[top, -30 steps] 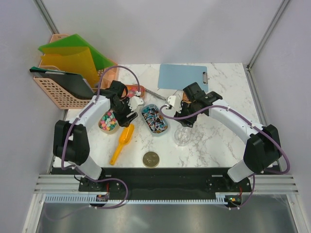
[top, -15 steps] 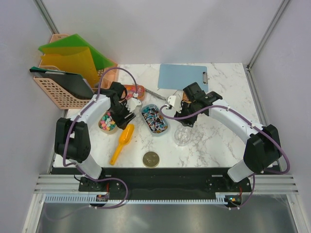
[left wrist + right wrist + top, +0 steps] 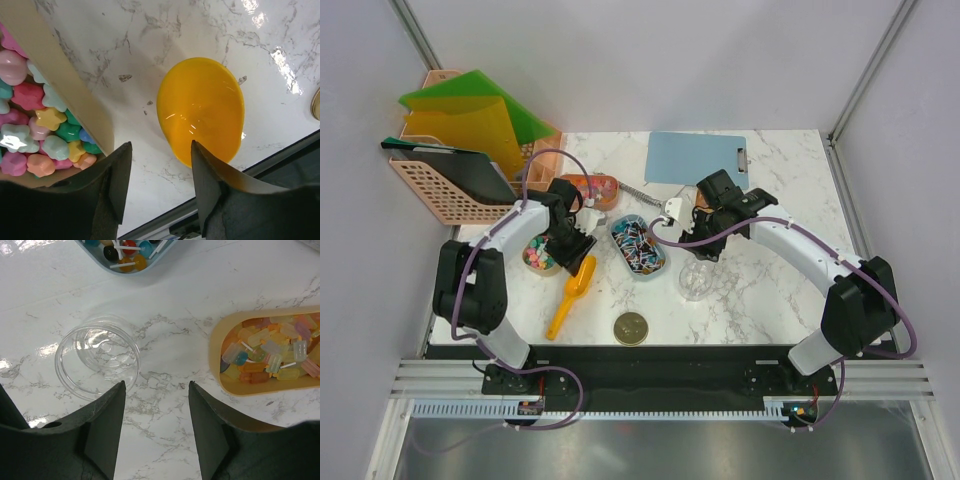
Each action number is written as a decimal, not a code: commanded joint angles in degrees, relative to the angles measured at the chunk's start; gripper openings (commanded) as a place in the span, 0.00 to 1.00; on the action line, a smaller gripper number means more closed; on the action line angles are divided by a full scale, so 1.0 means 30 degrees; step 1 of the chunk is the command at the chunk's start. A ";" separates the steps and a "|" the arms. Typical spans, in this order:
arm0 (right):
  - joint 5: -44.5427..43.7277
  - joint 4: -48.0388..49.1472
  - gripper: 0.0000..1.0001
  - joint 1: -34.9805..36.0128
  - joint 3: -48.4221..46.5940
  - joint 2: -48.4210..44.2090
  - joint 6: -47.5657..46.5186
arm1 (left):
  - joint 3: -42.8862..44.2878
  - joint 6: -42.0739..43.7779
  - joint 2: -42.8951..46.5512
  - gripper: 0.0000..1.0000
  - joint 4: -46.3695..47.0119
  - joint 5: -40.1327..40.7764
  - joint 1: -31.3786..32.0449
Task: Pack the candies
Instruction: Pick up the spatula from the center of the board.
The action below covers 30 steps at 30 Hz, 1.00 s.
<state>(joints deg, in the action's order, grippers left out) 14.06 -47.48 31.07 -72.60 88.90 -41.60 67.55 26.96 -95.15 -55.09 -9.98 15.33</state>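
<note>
1. Leftward on marble table (image 3: 770, 200): beige tray (image 3: 62, 85) holding pastel candies (image 3: 35, 135), star-shaped, in pink, green, yellow and blue.
2. Left gripper (image 3: 161, 150): poised over the marble between beige tray and orange scoop (image 3: 202, 110). Jaws apart, clamped on nothing. Scoop bowl flat on the marble, just beside one finger, clear of the tray.
3. Blue tray (image 3: 660, 268), mid-table: filled with round unwrapped lollipops in mixed colors, white sticks showing. Set between scoop and clear jar (image 3: 97, 357).
4. Clear jar: upright, mouth open, just right of blue tray.
5. Right gripper (image 3: 157, 387): above bare marble between jar and rear tray (image 3: 216, 347). Jaws apart, gripping nothing.
6. Rear tray: holding orange-red candies (image 3: 270, 355), mixed with yellow and pale translucent pieces.
7. Gold lid (image 3: 631, 327): flat near the front edge, apart from the jar.
8. Blue clipboard (image 3: 690, 157) at the back; pink basket (image 3: 440, 200) with green and yellow folders (image 3: 470, 115) at rear left.
</note>
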 commanded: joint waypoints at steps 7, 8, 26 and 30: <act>-0.0177 -0.0080 0.60 0.0014 -0.0762 -0.0161 -0.0018 | -0.1130 -0.1663 -0.0653 0.36 0.1401 0.0105 -0.0043; -0.0235 -0.0080 0.60 0.0015 -0.0733 -0.0133 -0.0018 | -0.1159 -0.1663 -0.0713 0.35 0.1401 -0.0216 -0.0043; -0.4509 0.5596 0.60 -0.0015 0.0085 -0.2473 0.1621 | 0.9905 -0.5115 -0.4518 0.02 -0.2935 -0.2301 0.0221; -0.7964 1.0721 0.60 0.0014 0.2016 -0.3792 0.3289 | 1.4681 -0.8716 -0.6831 0.02 -0.2906 -0.1569 0.0192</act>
<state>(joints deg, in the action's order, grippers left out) 0.58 -31.00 31.03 -69.65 81.36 -36.88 103.74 11.18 -112.44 -61.82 -14.96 15.88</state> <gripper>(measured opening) 0.603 0.034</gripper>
